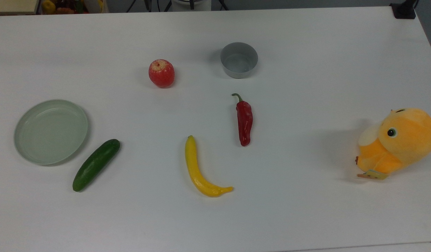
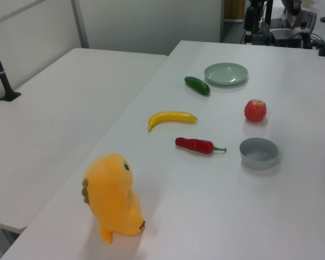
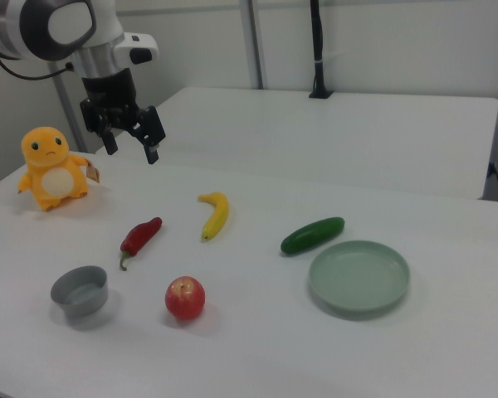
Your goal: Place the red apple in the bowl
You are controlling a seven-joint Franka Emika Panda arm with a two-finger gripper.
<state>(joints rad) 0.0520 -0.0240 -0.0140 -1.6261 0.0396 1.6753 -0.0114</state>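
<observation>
Red apple (image 1: 161, 73) upright on the white table (image 1: 306, 210), pale speckled dimple facing up, well apart from the grey bowl (image 1: 239, 60), which lies to the top view's right of it and holds nothing. In the right view, apple (image 3: 185, 298) near the front edge, bowl (image 3: 80, 290) off to the right view's left. In the left view, apple (image 2: 255, 110) beyond the bowl (image 2: 258, 153). Dark red chili pepper (image 1: 244, 119) just below the bowl in the top view, stem toward it; yellow banana (image 1: 200, 169) lower still, curved. Green cucumber (image 1: 96, 164) just beside the pale green plate (image 1: 50, 131) at the top view's left, possibly touching its rim, hard to judge. Orange plush toy (image 1: 397, 141) far over at the top view's right. Gripper (image 3: 129, 138) raised above the table in the right view, far from the plush toy (image 3: 51, 168), fingers spread wide apart, nothing between them, well away from apple and bowl alike.
</observation>
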